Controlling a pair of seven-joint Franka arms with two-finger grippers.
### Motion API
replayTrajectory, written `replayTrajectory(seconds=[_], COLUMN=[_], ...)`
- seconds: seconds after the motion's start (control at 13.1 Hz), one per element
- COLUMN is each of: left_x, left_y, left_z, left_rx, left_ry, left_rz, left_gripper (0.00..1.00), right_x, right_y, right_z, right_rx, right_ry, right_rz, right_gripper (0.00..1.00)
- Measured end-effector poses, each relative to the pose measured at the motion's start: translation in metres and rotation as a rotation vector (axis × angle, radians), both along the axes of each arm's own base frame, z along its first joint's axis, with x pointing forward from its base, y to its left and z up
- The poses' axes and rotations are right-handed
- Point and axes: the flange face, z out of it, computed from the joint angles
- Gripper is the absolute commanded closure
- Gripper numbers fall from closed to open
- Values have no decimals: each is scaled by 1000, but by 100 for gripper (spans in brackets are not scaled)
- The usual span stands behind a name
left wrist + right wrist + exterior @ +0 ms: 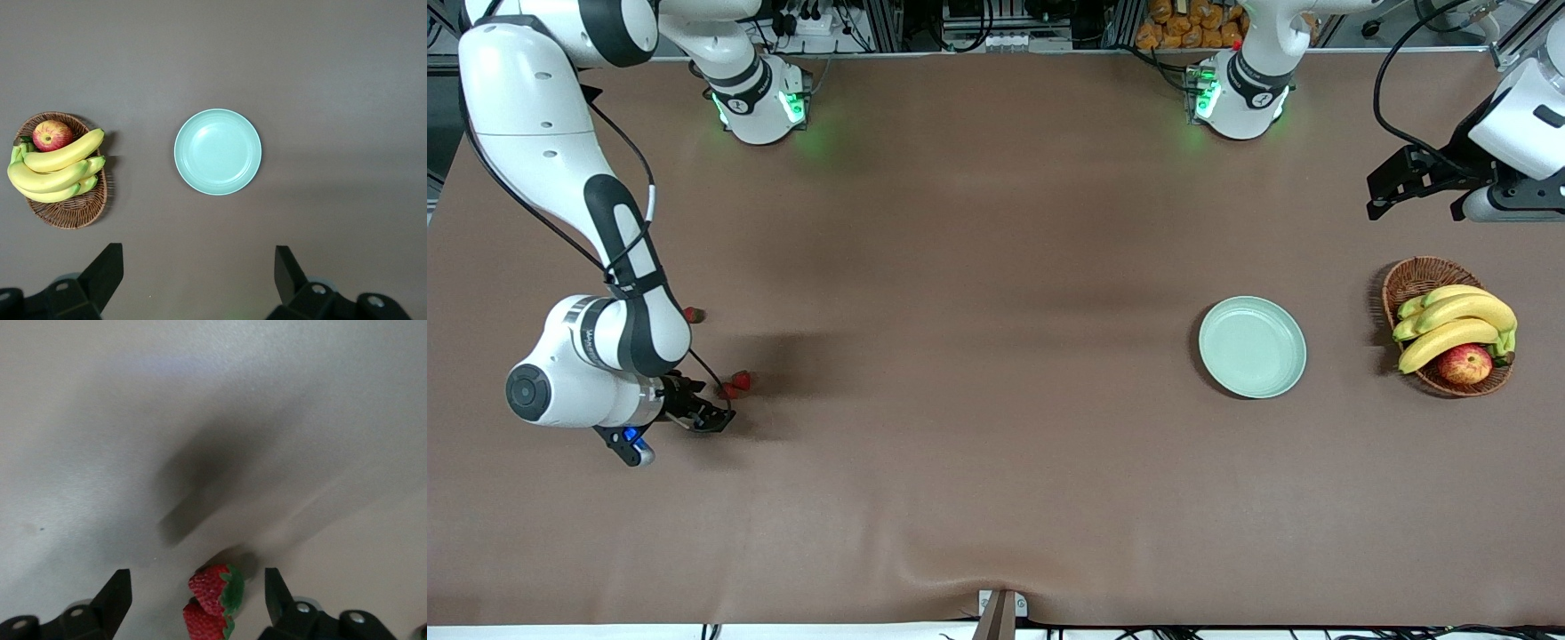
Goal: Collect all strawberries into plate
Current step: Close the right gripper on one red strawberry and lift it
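Right wrist view shows the right gripper (198, 600) with its two dark fingers (115, 597) spread wide and holding nothing, low over two strawberries (215, 587) that lie touching each other between them at the bottom centre of the frame. From the front, that gripper (710, 416) sits at the lower left of the frame, the pair of berries (735, 383) just beside it, and a third strawberry (694, 315) lies a little higher in the frame, partly hidden by the arm: three in all, none of them on the plate. The left gripper (198, 280) waits with its fingers (107, 270) also wide apart and empty, high at the upper right of the front frame (1392, 188). One mint-green plate (1252, 347) lies bare at the right of centre, and beside it one wicker basket (1418, 277) holds several bananas (1454, 320) and one apple (1464, 364). All rest on a brown table cover (978, 338), rumpled near the lower edge; cables and equipment line the top edge
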Motion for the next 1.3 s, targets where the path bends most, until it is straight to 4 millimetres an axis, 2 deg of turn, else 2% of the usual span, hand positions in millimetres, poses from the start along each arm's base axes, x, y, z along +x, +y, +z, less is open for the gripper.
replayTrajectory(seconds=[0.38, 0.99, 1.15, 1.3], left_x=[0, 0, 0, 0], left_y=[0, 2, 2, 2], left_z=[0, 0, 0, 0], left_rx=[0, 0, 0, 0], left_ry=[0, 0, 0, 0], left_rz=[1, 4, 4, 4], left_gripper=[0, 0, 0, 0], right_x=[-7, -11, -11, -4], right_y=[0, 0, -1, -1], right_z=[-10, -13, -12, -5], right_rx=[1, 8, 7, 10], right_ry=[45, 72, 70, 45], right_rz=[-12, -13, -13, 4], right_gripper=[30, 81, 91, 96])
